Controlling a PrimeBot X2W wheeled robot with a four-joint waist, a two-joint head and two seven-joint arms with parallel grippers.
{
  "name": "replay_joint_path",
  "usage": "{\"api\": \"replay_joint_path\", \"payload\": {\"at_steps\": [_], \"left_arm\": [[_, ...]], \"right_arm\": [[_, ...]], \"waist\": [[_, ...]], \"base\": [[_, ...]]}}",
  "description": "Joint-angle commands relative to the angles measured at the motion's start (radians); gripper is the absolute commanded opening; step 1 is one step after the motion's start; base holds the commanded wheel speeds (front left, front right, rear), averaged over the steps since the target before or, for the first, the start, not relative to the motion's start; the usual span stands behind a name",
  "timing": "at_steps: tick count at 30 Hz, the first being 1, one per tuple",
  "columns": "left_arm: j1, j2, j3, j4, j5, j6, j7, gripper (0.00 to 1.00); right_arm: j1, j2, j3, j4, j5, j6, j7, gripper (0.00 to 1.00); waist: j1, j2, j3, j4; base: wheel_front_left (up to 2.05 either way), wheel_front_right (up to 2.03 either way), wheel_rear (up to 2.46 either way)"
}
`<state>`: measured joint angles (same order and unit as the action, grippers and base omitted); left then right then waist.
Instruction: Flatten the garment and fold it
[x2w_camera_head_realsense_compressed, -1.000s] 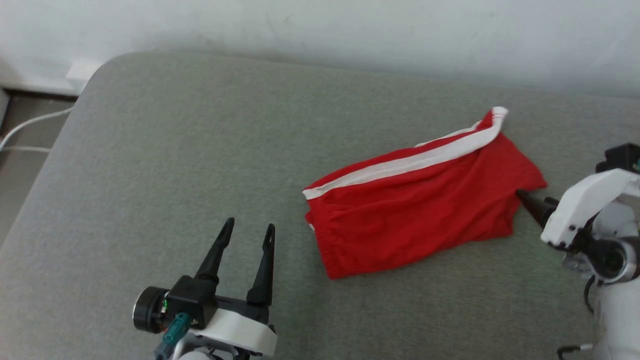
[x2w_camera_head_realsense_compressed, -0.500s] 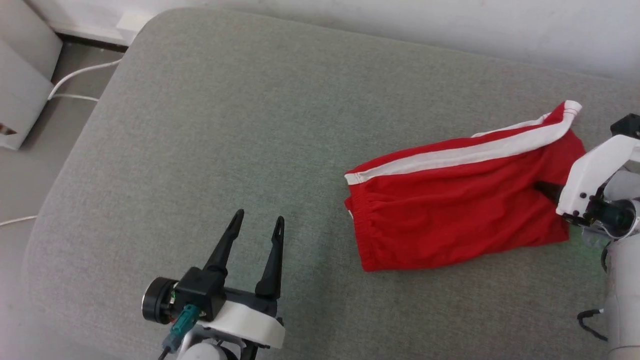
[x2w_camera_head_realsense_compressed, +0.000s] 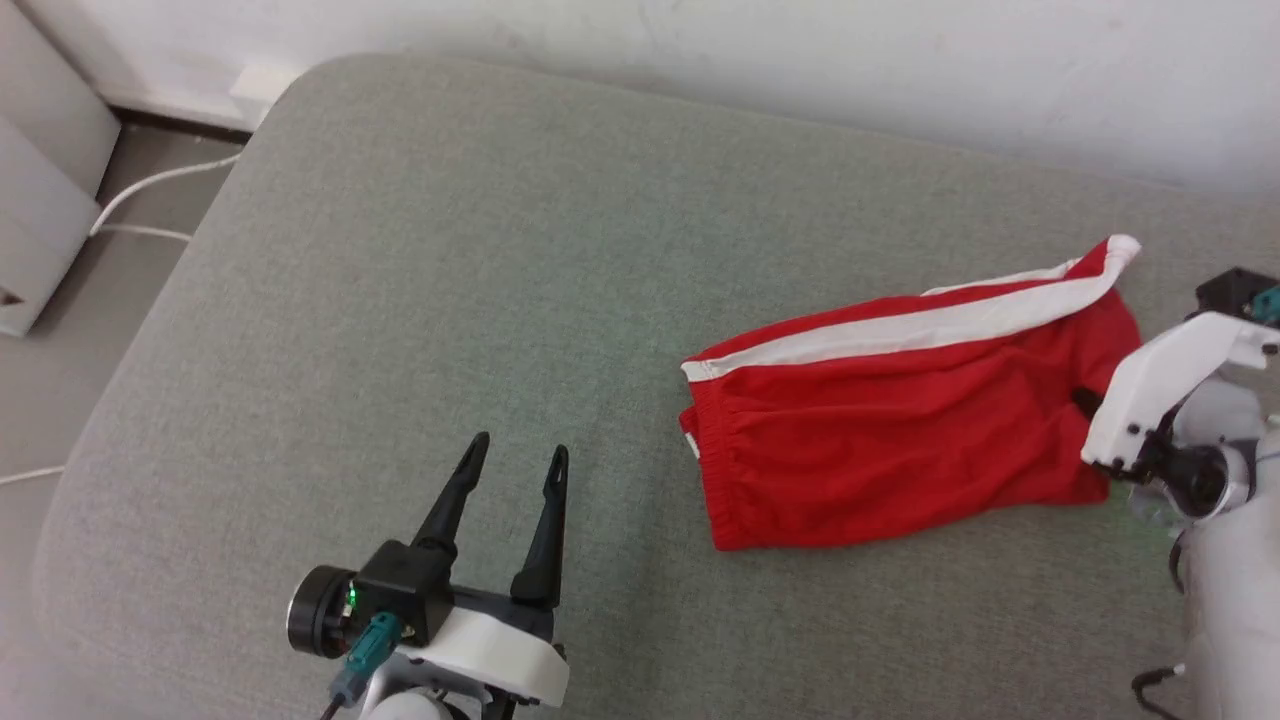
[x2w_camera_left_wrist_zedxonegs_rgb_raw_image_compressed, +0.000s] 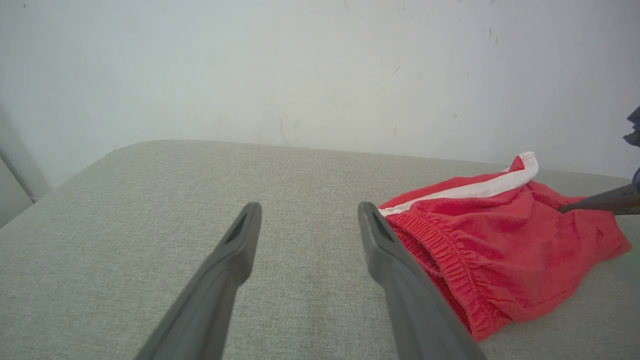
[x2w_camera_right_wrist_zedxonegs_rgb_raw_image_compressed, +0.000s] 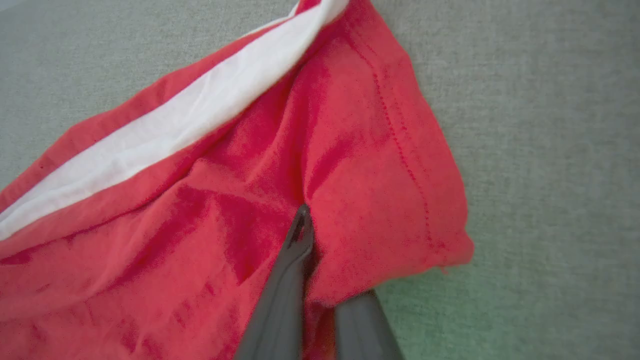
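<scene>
One red garment (x2w_camera_head_realsense_compressed: 900, 430) lies at the right of the grey cushion (x2w_camera_head_realsense_compressed: 500, 250), a fold pinched by the right gripper (x2w_camera_right_wrist_zedxonegs_rgb_raw_image_compressed: 306, 235), while the left gripper (x2w_camera_head_realsense_compressed: 520, 447) hovers spread wide beside it.

Your head camera looks down on the cushion (x2w_camera_head_realsense_compressed: 450, 250), the left wrist camera low across it, the right one close over the shorts (x2w_camera_head_realsense_compressed: 900, 430), which all share.

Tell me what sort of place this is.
Probably an indoor room, perhaps domestic: a grey upholstered cushion, like a sofa or bed, before a plain pale wall, a white cable on the floor beside it, and red shorts lying on it.
</scene>
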<state>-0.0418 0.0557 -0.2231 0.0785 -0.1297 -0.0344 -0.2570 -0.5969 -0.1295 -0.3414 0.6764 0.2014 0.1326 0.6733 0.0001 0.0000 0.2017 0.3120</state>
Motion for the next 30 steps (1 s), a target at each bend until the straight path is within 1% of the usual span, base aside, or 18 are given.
{"api": "replay_joint_path", "payload": {"at_steps": [1, 7, 12, 15, 18, 19, 22, 26, 30], "left_arm": [[0.014, -0.005, 0.006, 0.006, 0.005, -0.008, -0.005, 1.0], [0.044, -0.005, 0.015, 0.015, 0.007, -0.013, -0.005, 1.0], [0.064, -0.005, 0.015, 0.019, 0.004, -0.017, -0.005, 1.0], [0.076, -0.005, 0.014, 0.02, 0.001, -0.016, -0.005, 1.0], [0.085, -0.005, 0.01, 0.022, -0.001, -0.016, -0.005, 1.0], [0.085, -0.005, 0.01, 0.022, -0.001, -0.016, -0.005, 1.0], [0.091, -0.005, 0.006, 0.025, -0.004, -0.018, -0.005, 1.0], [0.097, -0.005, 0.002, 0.04, -0.004, -0.024, -0.005, 1.0], [0.094, -0.005, -0.011, 0.072, -0.021, -0.032, -0.005, 1.0]], "right_arm": [[0.042, 0.002, 0.019, -0.006, 0.032, -0.002, -0.024, 0.0], [0.151, -0.011, 0.081, -0.095, 0.13, -0.002, -0.056, 0.0], [0.261, -0.025, 0.102, -0.175, 0.15, -0.002, -0.071, 0.0], [0.325, -0.009, 0.092, -0.217, 0.156, -0.002, -0.08, 0.0], [0.378, 0.014, 0.058, -0.252, 0.16, -0.002, -0.087, 0.0], [0.378, 0.014, 0.058, -0.252, 0.16, -0.002, -0.087, 0.0], [0.425, 0.04, 0.035, -0.289, 0.171, -0.002, -0.089, 0.0], [0.471, 0.059, 0.034, -0.326, 0.17, -0.002, -0.1, 0.0], [0.489, 0.067, 0.047, -0.346, 0.159, -0.002, -0.134, 0.0]], "waist": [[-0.0001, 0.0, -0.049, -0.036], [-0.0001, 0.0, -0.104, -0.079], [-0.0001, 0.0, -0.139, -0.098], [-0.0001, 0.0, -0.155, -0.109], [-0.0001, 0.0, -0.166, -0.117], [-0.0001, 0.0, -0.166, -0.117], [-0.0001, 0.0, -0.169, -0.124], [-0.0001, 0.0, -0.171, -0.138], [-0.0001, 0.0, -0.169, -0.147]], "base": [[0.0, 0.0, 0.0], [0.0, 0.0, 0.0], [0.0, 0.0, 0.0], [0.0, 0.0, 0.0], [0.0, 0.0, 0.0], [0.0, 0.0, 0.0], [0.0, 0.0, 0.0], [0.0, 0.0, 0.0], [0.0, 0.0, 0.0]]}}
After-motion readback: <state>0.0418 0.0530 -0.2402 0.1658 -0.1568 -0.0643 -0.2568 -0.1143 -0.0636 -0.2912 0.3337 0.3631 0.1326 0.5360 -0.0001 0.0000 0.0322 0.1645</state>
